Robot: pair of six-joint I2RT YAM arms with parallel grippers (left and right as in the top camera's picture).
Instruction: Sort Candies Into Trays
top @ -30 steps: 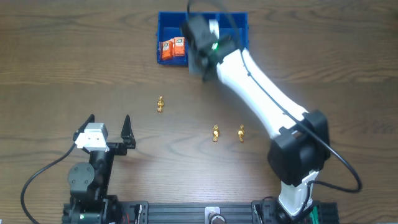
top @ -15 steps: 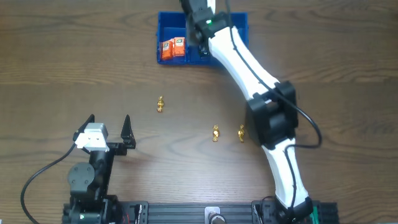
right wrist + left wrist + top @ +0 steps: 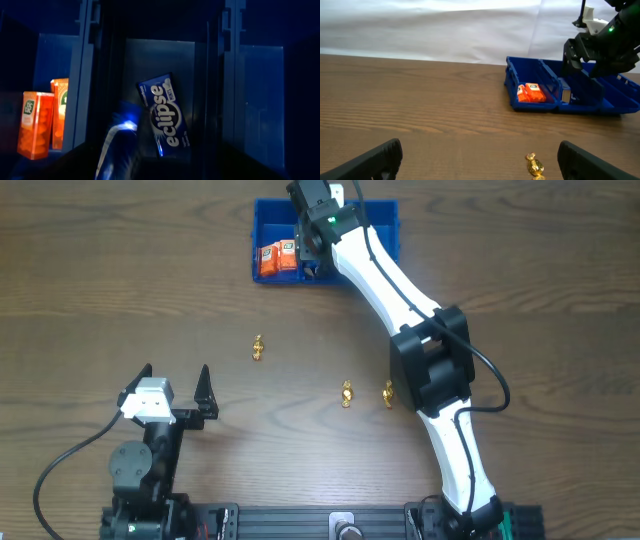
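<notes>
A blue tray [image 3: 386, 228] sits at the far side of a wooden bench [image 3: 120, 280]. The right gripper [image 3: 308, 258] hangs over its middle compartment, where a mint pack [image 3: 165, 115] lies; its fingers are opening. Two orange boxes [image 3: 277, 258] sit in the neighbouring compartment. Three gold candies [image 3: 347, 394] lie loose on the bench. The left gripper [image 3: 176, 372] has its fingers wide apart.

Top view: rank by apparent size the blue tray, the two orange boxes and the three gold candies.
1. blue tray, by far the largest.
2. left orange box and right orange box: they look alike, so no ranking between them.
3. gold candies: smallest, and all three look alike.
</notes>
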